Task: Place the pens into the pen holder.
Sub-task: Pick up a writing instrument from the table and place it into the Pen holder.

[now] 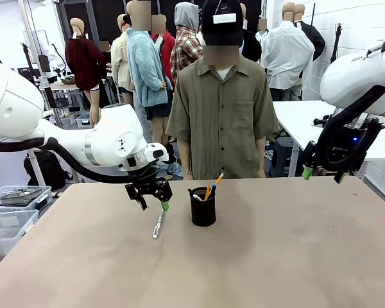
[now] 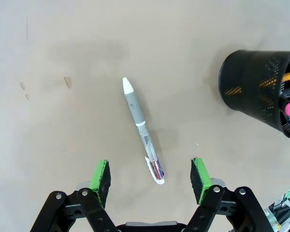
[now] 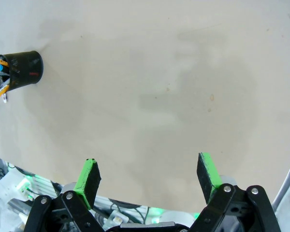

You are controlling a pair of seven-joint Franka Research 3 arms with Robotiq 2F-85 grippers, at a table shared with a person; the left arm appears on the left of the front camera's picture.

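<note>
1. The white-silver pen [image 1: 158, 224] lies flat on the table [image 1: 276, 256], just left of the pen holder [image 1: 203, 206] and not touching it.
2. My left gripper [image 1: 154, 204] hovers above the pen's near end, jaws spread wide. In its wrist view that end lies between the green pads [image 2: 100, 179].
3. The orange-yellow pen [image 1: 208, 190] and the blue pen [image 1: 218, 179] lean inside the holder.
4. My right gripper [image 1: 322, 174] hangs spread and empty, well off to the right.
5. A person [image 1: 221, 109] stands behind the far edge.
</note>
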